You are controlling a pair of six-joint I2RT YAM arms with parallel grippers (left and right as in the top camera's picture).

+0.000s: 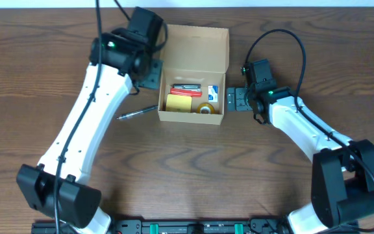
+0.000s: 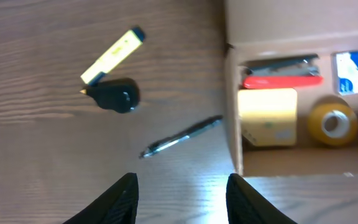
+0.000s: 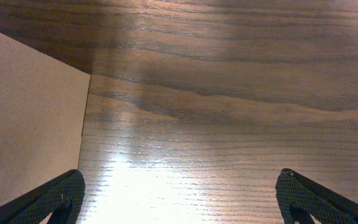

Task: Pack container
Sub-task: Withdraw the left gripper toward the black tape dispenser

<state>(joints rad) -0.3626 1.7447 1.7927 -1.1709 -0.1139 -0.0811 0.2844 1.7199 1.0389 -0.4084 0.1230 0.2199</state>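
The container (image 1: 193,40), a tan cardboard box, stands mid-table with its flap lid folded back. Inside lie a yellow pad (image 1: 180,102), a red-and-grey item (image 1: 186,90), a tape roll (image 1: 206,108) and a blue-white pack (image 1: 213,93). The left wrist view also shows the container (image 2: 278,25). My left gripper (image 1: 149,73) hangs just left of the container; its jaws (image 2: 182,199) are open over bare wood. A pen (image 2: 180,137) lies on the table beside the container wall. My right gripper (image 1: 234,99) sits by the container's right side, open wide (image 3: 179,199) with nothing between.
A yellow highlighter (image 2: 112,55) and a small black object (image 2: 115,95) lie on the wood left of the container. The pen (image 1: 137,114) rests near the container's front left corner. The container's wall (image 3: 30,118) fills the left of the right wrist view.
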